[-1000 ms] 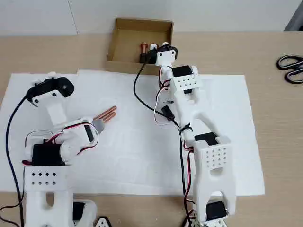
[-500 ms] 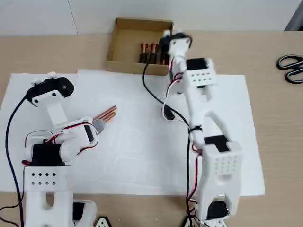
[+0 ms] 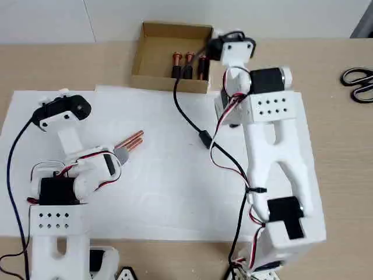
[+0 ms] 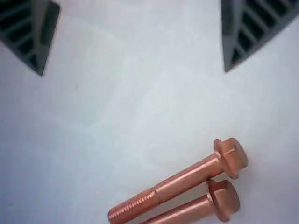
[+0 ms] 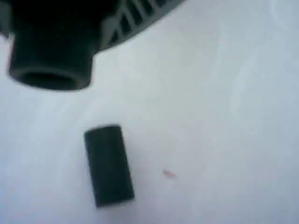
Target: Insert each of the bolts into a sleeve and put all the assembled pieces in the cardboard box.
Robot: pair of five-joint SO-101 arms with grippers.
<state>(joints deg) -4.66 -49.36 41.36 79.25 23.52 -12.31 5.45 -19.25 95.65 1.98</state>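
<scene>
White paper spreads wide beneath the left tool, released, beside two bolts.

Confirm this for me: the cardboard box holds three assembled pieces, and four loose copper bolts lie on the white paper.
The bolt count is wrong: two loose copper bolts lie on the white paper, not four, as the left wrist view shows. The cardboard box does hold three assembled pieces.
</scene>
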